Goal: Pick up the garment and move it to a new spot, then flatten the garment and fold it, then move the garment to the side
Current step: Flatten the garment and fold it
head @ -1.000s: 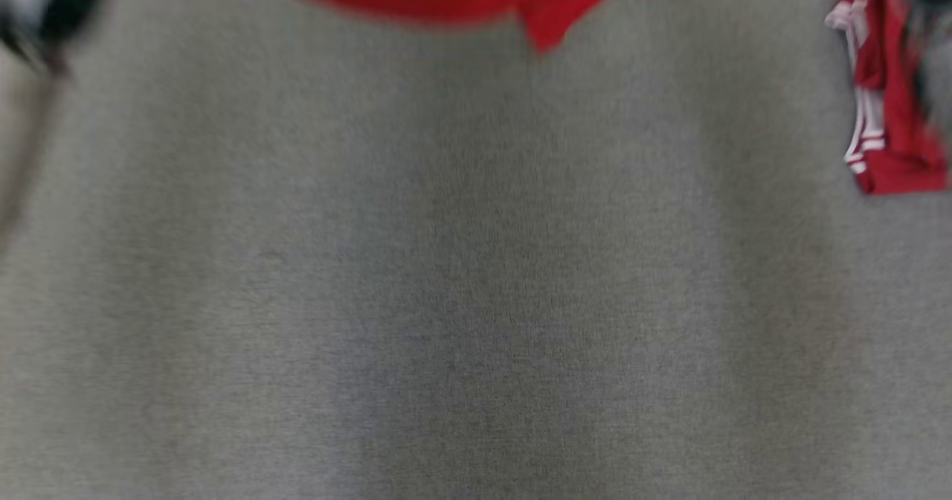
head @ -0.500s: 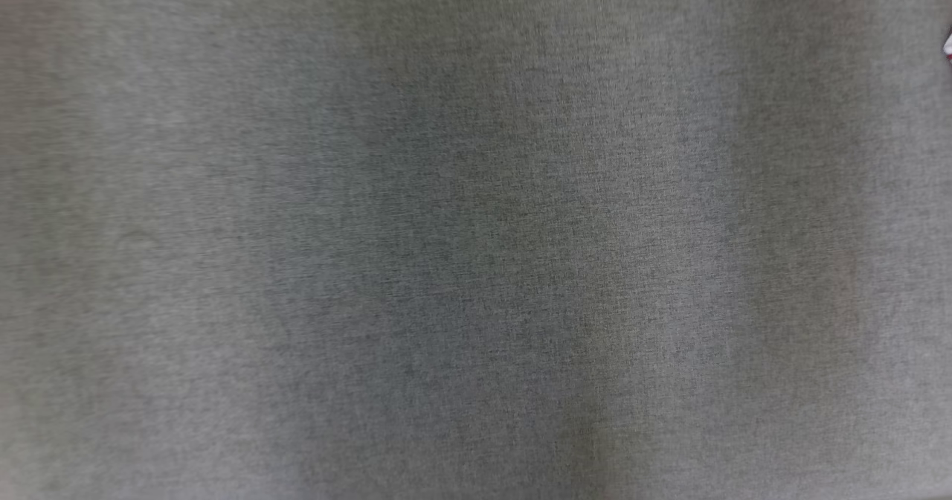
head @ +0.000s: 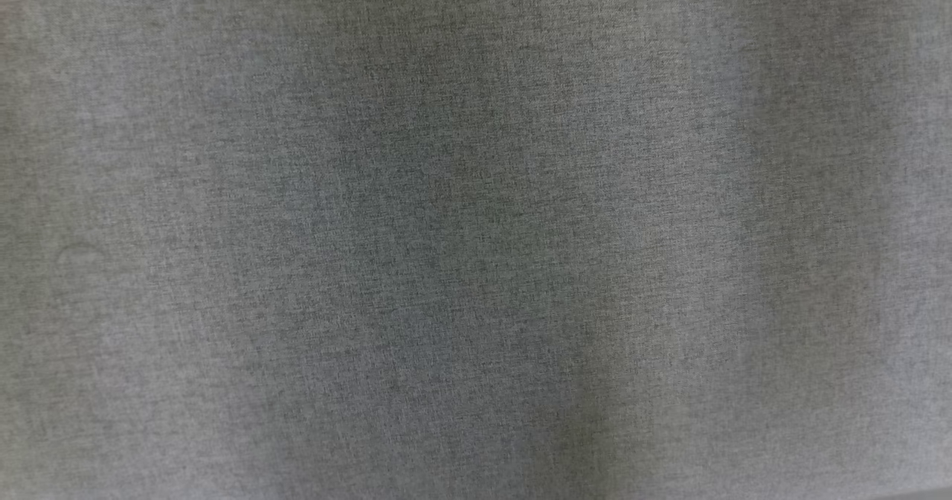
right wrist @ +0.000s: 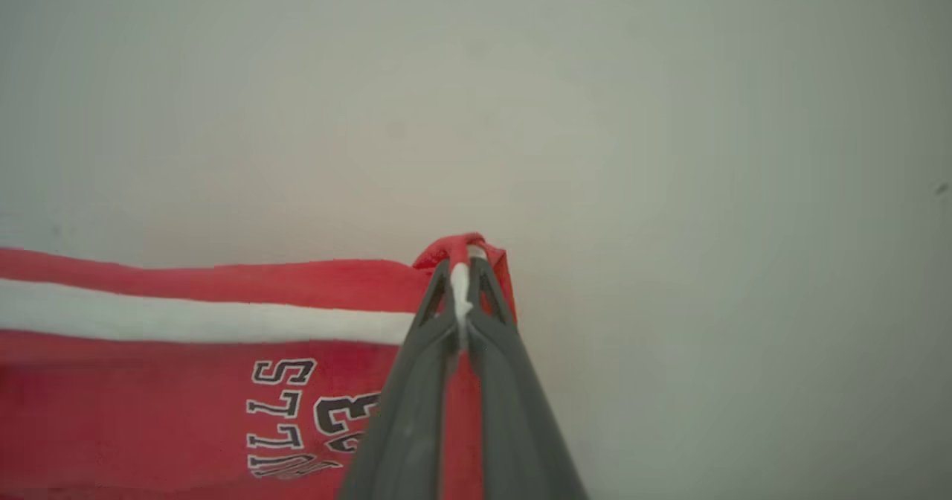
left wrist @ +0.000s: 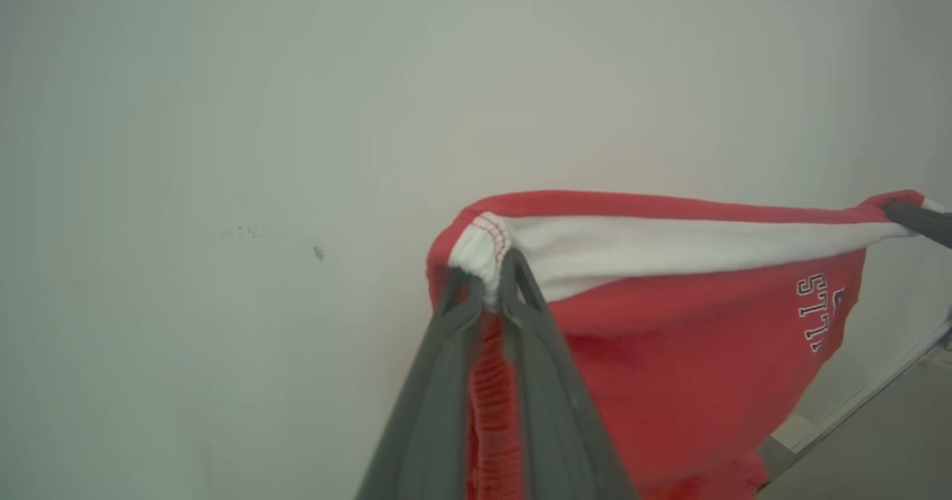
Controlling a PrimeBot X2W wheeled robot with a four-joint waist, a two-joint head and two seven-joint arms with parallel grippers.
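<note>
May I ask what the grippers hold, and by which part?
The left gripper and right gripper each pinch the red garment at its white band.

We look down on a flat grey woven cloth surface (head: 476, 232), mottled with soft darker bands running from 12 to 6 o'clock. From the left wrist we see a plain off-white wall (left wrist: 223, 113) with a small dark speck (left wrist: 318, 253) toward 9 o'clock. At 4 o'clock a pale skirting strip (left wrist: 866, 392) meets a grey floor (left wrist: 892, 455).
</note>
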